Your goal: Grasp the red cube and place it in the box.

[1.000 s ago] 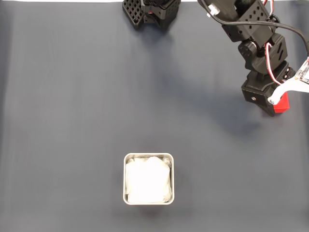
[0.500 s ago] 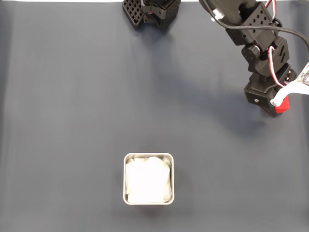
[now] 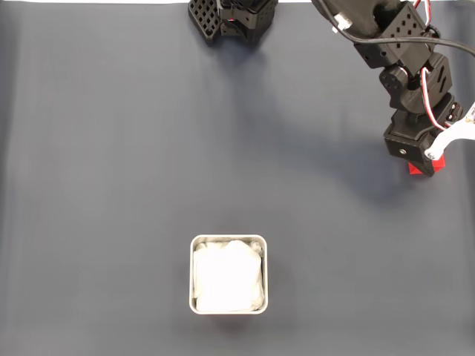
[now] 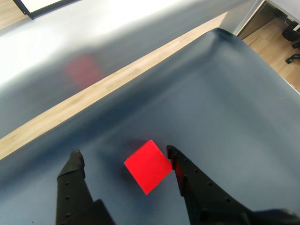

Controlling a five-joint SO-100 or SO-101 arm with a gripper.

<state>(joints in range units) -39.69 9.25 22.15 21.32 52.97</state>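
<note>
**poster_a:** 1 relation decides this grab: the red cube [image 4: 147, 166] sits between the 2 fingers but not centred. In the wrist view it's right up against the right-hand fingertip [image 4: 174, 157], maybe touching, with a clear gap to the left one. It's also turned corner-on, so its faces don't line up with the finger pads.

**poster_b:** So is the gripper [image 4: 123, 156] spread or already pinching?

**poster_a:** Spread. Jaws apart on either side of the cube, nothing gripped. The cube looks like it's resting on the dark mat [image 4: 234, 93]. In the fixed view you only get a sliver of red [image 3: 427, 167] poking out under the gripper near the mat's right edge, so I can't say from that angle how well it's straddled.

**poster_b:** And the arm?

**poster_a:** Reached out from the base [image 3: 234, 18] at the top of the fixed view, stretched toward the right side, wrist bent down with the fingers low at the cube. My guess is that closing from here would make the right finger push first and twist the cube before the left one catches up.

**poster_b:** Where's the box [image 3: 228, 241] in all this?

**poster_a:** Well apart, down toward the lower middle of the fixed view, white lining inside. Nothing's in the way between cube and box, so the carry is a long diagonal back across the mat.
</note>
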